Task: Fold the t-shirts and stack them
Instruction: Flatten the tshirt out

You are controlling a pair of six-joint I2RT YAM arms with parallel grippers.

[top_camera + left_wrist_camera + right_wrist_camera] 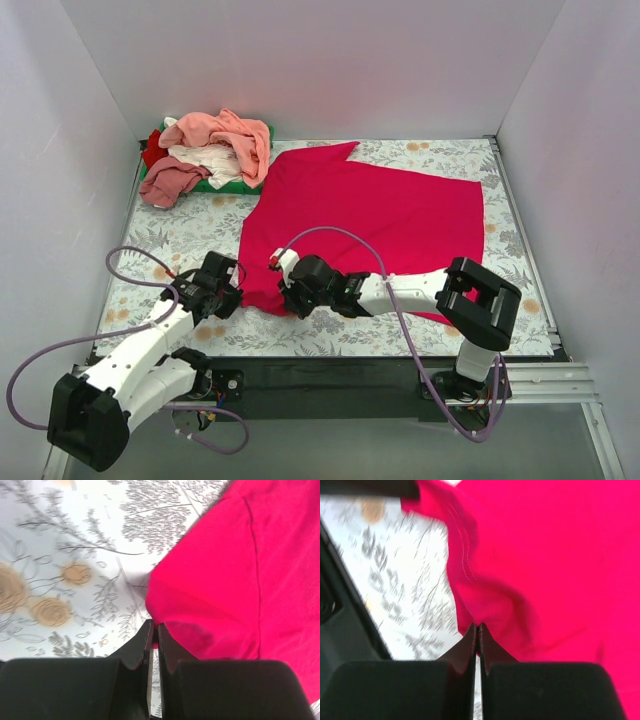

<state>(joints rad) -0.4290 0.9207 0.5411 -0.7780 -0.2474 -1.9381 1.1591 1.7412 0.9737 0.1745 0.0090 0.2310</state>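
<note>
From above, the crimson t-shirt (400, 215) lies spread over the middle and right of the flowered table (170, 235). It is mostly flat, and I see no finished fold in it. Its near left corner is bunched between the left gripper (232, 290) and the right gripper (290, 290), which stand close together at that edge. At the far left corner, a heap of other t-shirts (210, 155) in salmon, dusty pink, white and red lies crumpled on a green tray (268, 132). No folded stack can be seen anywhere. So I judge the task to be near its beginning: the first shirt is only being taken for a fold, and all the others remain to be done.

In the left wrist view, the left gripper (154, 630) has its jaws together, with only a thin slit between them. The tips appear to pinch the very corner of the crimson t-shirt (225, 580), which rises a little from the tablecloth (75, 555).

In the right wrist view, the right gripper (477, 630) has its jaws pressed together. The cloth of the crimson t-shirt (560, 555) gathers in wrinkles toward the tips, so it seems clamped on the hem. This picture is somewhat blurred.
</note>
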